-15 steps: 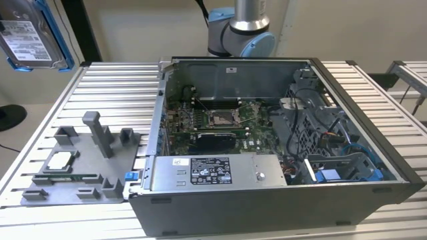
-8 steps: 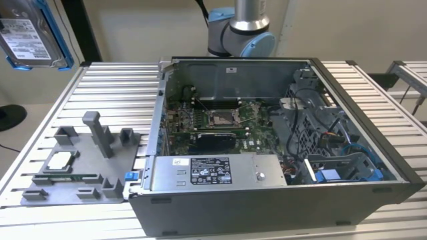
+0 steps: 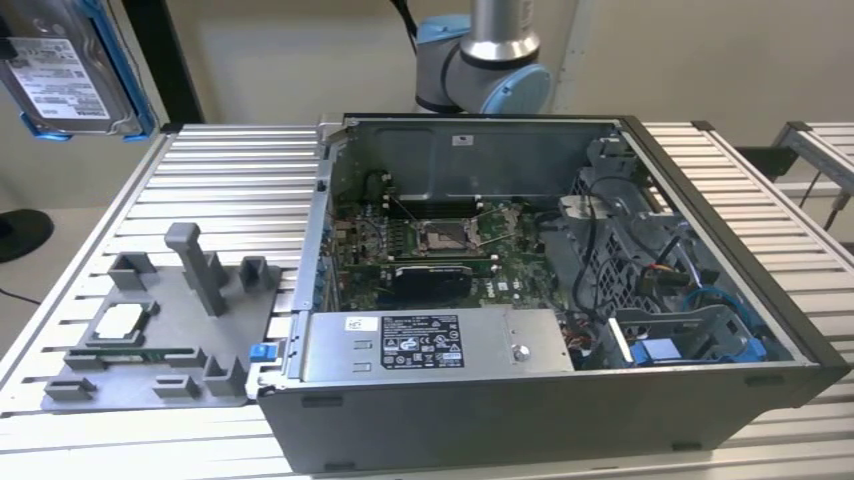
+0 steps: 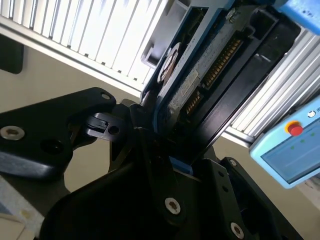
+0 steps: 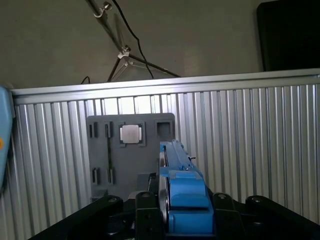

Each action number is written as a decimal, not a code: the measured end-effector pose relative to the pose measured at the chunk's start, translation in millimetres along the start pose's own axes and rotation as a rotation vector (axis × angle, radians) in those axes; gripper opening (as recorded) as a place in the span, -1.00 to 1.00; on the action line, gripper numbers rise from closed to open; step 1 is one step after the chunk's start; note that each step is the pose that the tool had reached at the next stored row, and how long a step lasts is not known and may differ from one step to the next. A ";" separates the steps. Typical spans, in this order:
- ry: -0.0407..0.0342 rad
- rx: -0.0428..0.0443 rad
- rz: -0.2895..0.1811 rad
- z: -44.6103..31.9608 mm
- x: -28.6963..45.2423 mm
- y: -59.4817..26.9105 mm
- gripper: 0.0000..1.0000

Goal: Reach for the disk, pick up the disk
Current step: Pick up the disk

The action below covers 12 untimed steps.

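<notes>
In the exterior view the disk (image 3: 64, 75), a flat silver-grey metal slab with a white label inside a blue plastic bracket, hangs at the exterior view's upper left, raised off the ribbed aluminium table (image 3: 200, 180). Below it lies a matte grey moulded tray (image 3: 160, 300) with upright posts and a small square silver chip (image 3: 120, 322). Just beside the tray stands an open grey computer case (image 3: 534, 420), and the arm (image 3: 487, 55) rises behind it. In the second wrist view the disk (image 4: 200, 82) is seen edge-on, its connector pins and blue rim showing. The black, angular gripper (image 4: 150, 135) has its jaws clamped on the disk's near end, and a pale blue pendant (image 4: 287, 150) with a red button lies off to one side. In the first wrist view the blue bracket of the disk (image 5: 186, 192) sits between the gripper's (image 5: 182, 215) black linkages, over the slatted table (image 5: 250, 145), tray (image 5: 100, 155) and chip (image 5: 131, 134).
</notes>
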State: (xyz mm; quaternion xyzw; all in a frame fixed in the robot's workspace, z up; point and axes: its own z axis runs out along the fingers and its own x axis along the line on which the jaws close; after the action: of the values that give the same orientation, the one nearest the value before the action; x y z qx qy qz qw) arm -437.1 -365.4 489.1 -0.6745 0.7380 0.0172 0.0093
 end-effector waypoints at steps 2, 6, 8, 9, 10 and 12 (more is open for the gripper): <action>0.0000 -0.0001 0.000 0.0 -0.3 -3.7 -1.00; 0.0001 -0.0004 0.000 -0.1 -1.1 -11.9 -1.00; 0.0000 -0.0005 0.000 -0.1 -1.5 -16.2 -1.00; 0.0000 -0.0007 0.000 -0.1 -1.7 -18.5 -1.00; 0.0001 -0.0008 0.000 -0.2 -1.9 -20.8 -1.00; 0.0001 -0.0010 0.000 -0.2 -2.3 -25.2 -1.00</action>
State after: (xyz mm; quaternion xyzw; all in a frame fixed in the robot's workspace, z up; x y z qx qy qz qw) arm -411.8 -365.4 489.1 -0.6744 0.7381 0.0176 0.0089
